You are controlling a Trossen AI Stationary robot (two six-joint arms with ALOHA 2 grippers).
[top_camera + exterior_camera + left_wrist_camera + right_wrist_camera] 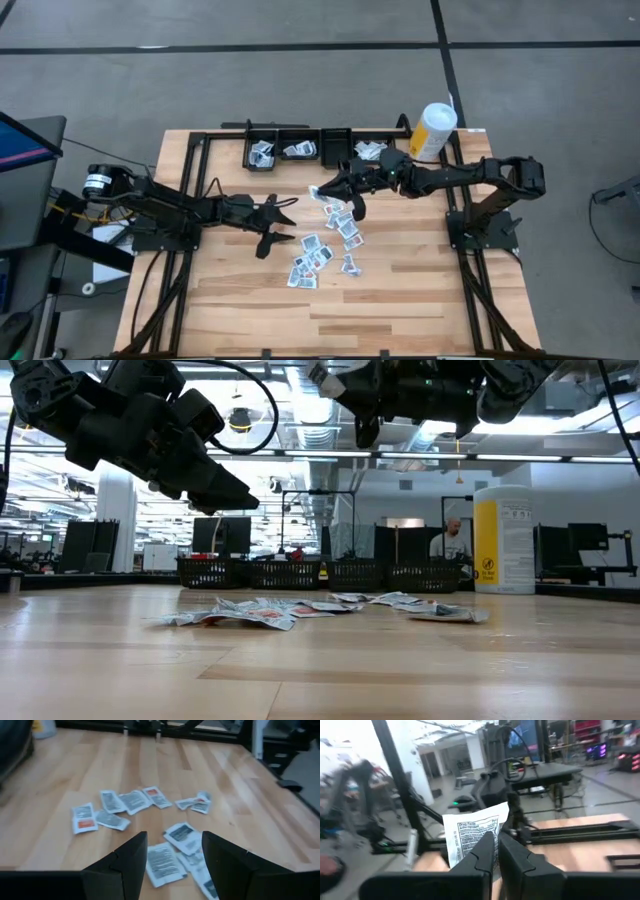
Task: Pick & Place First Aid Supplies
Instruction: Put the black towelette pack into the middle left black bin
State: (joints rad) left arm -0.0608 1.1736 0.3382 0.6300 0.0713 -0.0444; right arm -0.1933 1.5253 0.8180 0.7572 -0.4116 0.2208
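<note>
Several white first aid packets (325,245) lie flat and scattered on the wooden table's middle; they also show in the left wrist view (132,800). My right gripper (323,190) hovers above their far edge, shut on one white printed packet (472,832). My left gripper (288,220) stands open to the left of the pile, above the table, with nothing between its fingers (127,855). My right gripper pinches the packet between its two fingers at one edge (487,840). The fingers run about level, pointing toward the table's left. The rest of the packet sticks out past the fingertips, and it is lifted clear of the table (313,192).
A row of small black bins (300,150) with packets inside stands along the far edge. A tall white-and-yellow canister (433,130) stands at the far right. The near third of the table (400,300) is bare wood.
</note>
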